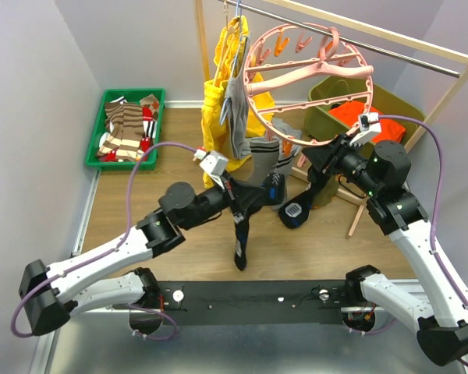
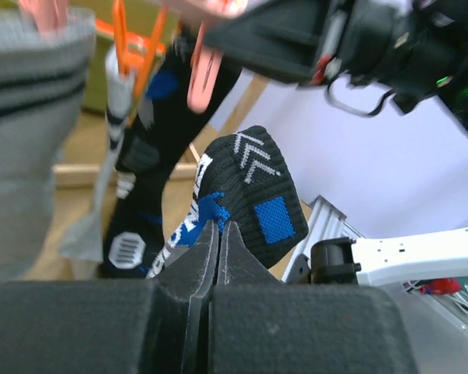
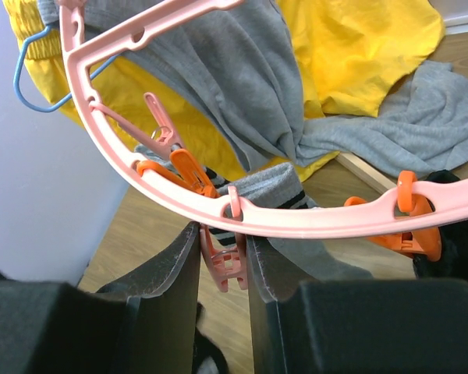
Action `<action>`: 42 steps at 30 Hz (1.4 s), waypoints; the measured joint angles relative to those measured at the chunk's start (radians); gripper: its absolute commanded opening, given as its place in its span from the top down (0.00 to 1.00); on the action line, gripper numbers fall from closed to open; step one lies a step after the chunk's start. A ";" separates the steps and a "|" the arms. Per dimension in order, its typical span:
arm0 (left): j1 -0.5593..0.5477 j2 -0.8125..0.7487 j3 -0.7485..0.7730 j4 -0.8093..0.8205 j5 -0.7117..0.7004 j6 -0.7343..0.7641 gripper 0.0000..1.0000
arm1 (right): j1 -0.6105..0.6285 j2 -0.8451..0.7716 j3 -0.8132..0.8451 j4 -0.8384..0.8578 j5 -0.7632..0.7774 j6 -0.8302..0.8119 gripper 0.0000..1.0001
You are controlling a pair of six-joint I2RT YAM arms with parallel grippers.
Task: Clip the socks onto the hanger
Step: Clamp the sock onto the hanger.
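Note:
The pink ring hanger [image 1: 308, 78] hangs from the rail, tilted. A grey striped sock [image 1: 261, 152] and a black sock with a white patch [image 1: 292, 210] hang from its near rim. My left gripper [image 1: 238, 199] is shut on a black sock [image 1: 240, 249] that dangles below it. In the left wrist view the gripper [image 2: 218, 234] pinches that sock [image 2: 253, 202], which has blue patches and white chevrons. My right gripper [image 1: 321, 156] is at the ring's near rim. In the right wrist view the gripper [image 3: 222, 241] squeezes a pink clip [image 3: 225, 261] under the rim [image 3: 312, 222], next to orange clips [image 3: 175, 171].
A green bin [image 1: 99, 128] with brown-and-white striped socks stands at the far left. A yellow jacket [image 1: 218, 93] and a grey shirt [image 1: 235, 117] hang beside the ring. An olive bin [image 1: 390, 101] with orange cloth stands at the right, behind the wooden rack leg [image 1: 359, 218].

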 measured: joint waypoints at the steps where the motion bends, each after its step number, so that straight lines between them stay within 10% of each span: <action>1: -0.005 0.018 -0.014 0.022 0.000 -0.010 1.00 | 0.000 -0.001 0.000 0.001 -0.001 0.003 0.99; 17: -0.016 0.203 -0.163 0.520 -0.127 -0.280 1.00 | 0.000 -0.021 -0.031 0.051 -0.016 0.057 0.99; 42: -0.018 0.409 -0.193 0.768 -0.170 -0.488 1.00 | 0.000 -0.057 -0.055 0.072 -0.022 0.097 0.99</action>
